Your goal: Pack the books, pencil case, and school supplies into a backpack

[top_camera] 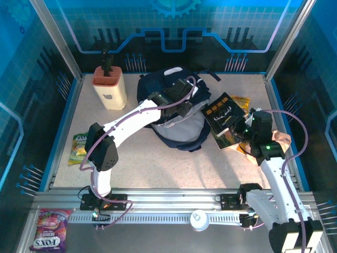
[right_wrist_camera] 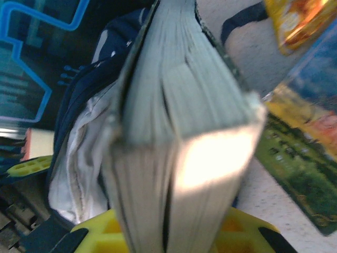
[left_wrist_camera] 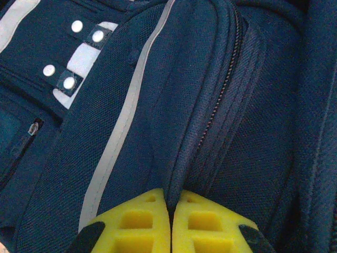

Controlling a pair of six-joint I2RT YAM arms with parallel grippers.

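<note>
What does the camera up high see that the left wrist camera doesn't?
The top view adds the black book held by the right gripper, a beige holder with a terracotta top, and a green snack packet. The left wrist view adds, up close, the zipper teeth and round silver snaps. Both share the navy backpack, with the left gripper shut on a fold of its fabric.
</note>
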